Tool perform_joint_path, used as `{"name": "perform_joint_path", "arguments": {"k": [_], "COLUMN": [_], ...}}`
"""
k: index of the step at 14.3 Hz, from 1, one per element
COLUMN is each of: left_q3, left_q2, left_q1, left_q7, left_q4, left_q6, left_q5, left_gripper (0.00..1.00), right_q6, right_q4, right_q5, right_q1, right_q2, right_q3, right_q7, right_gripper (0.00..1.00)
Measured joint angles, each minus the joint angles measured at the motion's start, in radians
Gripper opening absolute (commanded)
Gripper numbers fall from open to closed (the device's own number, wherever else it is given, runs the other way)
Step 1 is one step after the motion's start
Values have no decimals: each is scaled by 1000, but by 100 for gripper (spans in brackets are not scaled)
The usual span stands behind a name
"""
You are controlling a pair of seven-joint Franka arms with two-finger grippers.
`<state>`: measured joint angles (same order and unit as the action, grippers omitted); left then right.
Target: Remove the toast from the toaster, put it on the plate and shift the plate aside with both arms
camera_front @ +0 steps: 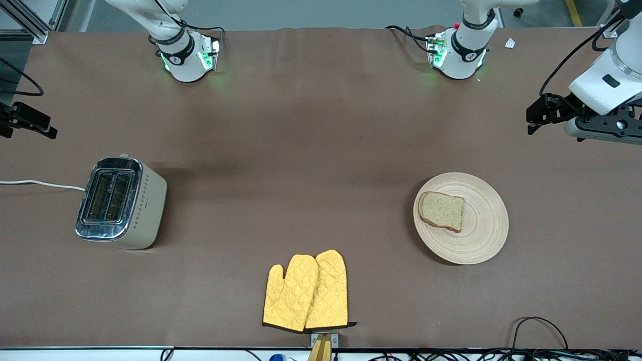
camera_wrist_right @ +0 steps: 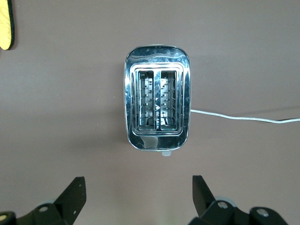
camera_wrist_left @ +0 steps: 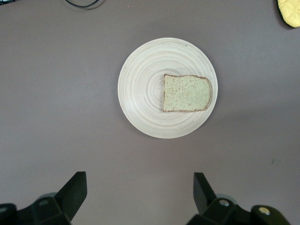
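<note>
The toast (camera_front: 441,210) (camera_wrist_left: 186,93) lies flat on the round pale wooden plate (camera_front: 481,230) (camera_wrist_left: 145,89), off its centre, toward the left arm's end of the table. My left gripper (camera_front: 534,119) (camera_wrist_left: 139,178) hangs open and empty over bare table at that end, apart from the plate. My right gripper (camera_front: 35,124) (camera_wrist_right: 138,180) hangs open and empty over the table at the right arm's end, apart from the toaster.
A chrome two-slot toaster (camera_front: 120,200) (camera_wrist_right: 157,110) stands toward the right arm's end, slots empty, its white cord (camera_front: 40,184) (camera_wrist_right: 243,118) trailing off the table. Two yellow quilted oven mitts (camera_front: 307,291) (camera_wrist_left: 289,11) (camera_wrist_right: 4,23) lie mid-table, nearest the front camera.
</note>
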<state>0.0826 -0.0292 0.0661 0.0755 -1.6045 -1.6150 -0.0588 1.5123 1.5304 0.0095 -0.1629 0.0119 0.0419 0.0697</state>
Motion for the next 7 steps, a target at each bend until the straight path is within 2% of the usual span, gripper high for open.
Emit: {"name": "perform_joint_path", "arguments": {"k": [4,7], "left_q3": [0,0], "left_q2": [44,76], "left_q1": [0,0], "left_q7": [-147,-174], "left_q4": [79,117], "left_q6": [48,63], "left_q5": [54,56], "left_gripper": [100,100], "right_q6": [-8,-7], "right_q4": [0,0], "right_q5": [-3,-7], "right_q1": [-3,-3], "right_q2": [0,0], "right_q3": [0,0], "right_q7": [0,0], "right_gripper": [100,100]}}
